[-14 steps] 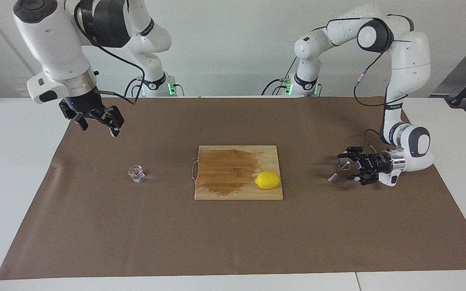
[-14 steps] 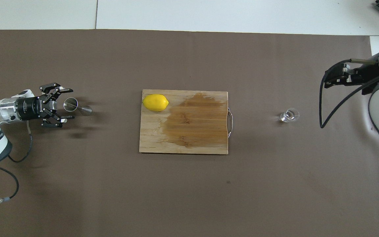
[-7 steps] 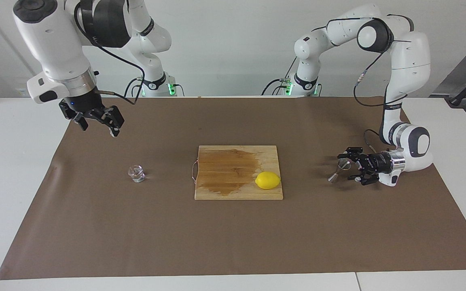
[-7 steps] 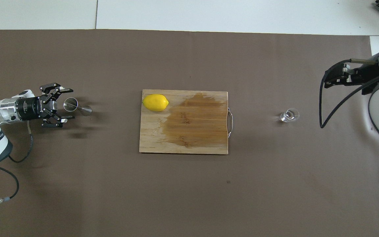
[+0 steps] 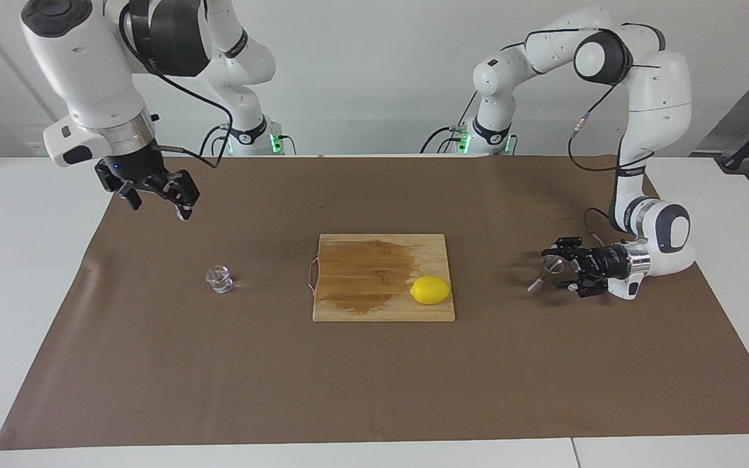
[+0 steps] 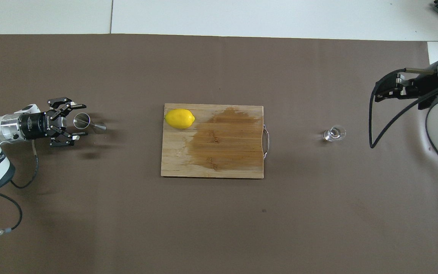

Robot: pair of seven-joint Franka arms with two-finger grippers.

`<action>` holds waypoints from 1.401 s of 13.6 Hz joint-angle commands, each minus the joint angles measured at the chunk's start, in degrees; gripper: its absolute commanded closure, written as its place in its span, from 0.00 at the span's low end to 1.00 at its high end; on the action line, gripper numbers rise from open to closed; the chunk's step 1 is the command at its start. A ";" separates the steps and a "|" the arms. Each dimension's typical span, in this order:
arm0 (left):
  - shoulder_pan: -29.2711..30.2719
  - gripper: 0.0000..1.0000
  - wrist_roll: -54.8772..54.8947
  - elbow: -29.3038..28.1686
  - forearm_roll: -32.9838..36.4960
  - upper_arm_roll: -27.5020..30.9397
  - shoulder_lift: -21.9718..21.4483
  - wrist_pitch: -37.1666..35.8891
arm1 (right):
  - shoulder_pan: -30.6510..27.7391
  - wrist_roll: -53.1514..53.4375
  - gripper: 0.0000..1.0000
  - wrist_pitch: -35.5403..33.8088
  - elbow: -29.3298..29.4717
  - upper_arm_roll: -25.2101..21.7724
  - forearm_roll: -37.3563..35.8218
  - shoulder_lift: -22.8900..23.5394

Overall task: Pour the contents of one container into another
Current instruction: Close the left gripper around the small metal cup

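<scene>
Overhead: open left gripper (image 6: 75, 120) around jigger (image 6: 88, 124)

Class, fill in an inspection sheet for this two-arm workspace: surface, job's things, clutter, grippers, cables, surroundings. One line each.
Surface: brown mat on a white table.
Job's things: tumbler upright toward the right arm's end; jigger upright toward the left arm's end.
Clutter: cutting board mid-mat, stained dark, lemon on it.
Grippers: left gripper open around the jigger's upper cup; right gripper open, raised, waiting.
Cables: loose loops along both arms.
Surroundings: plain wall; dark gear at the table's ends.
</scene>
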 commanded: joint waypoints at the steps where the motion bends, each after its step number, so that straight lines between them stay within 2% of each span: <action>1: -0.70 0.27 0.40 -1.57 -1.76 0.32 -0.95 1.44 | -0.46 -1.74 0.00 0.76 -1.65 -0.03 1.67 -1.36; 4: -0.70 0.33 0.22 -1.57 -1.85 0.32 -0.95 1.79 | -0.46 -1.74 0.00 0.84 -1.65 -0.03 1.67 -1.36; 6: -0.79 0.45 0.22 -1.57 -1.76 0.32 -0.95 1.88 | -0.46 -1.83 0.00 0.84 -1.65 -0.04 1.67 -1.36; 13: -0.79 0.63 -0.57 -1.65 -1.76 0.32 -0.95 2.84 | -0.46 -1.83 0.00 0.84 -1.65 -0.04 1.67 -1.36; 19: -2.02 0.68 -2.15 -0.60 -1.94 0.15 -0.95 2.76 | -0.46 -1.83 0.00 0.84 -1.65 0.05 1.67 -1.36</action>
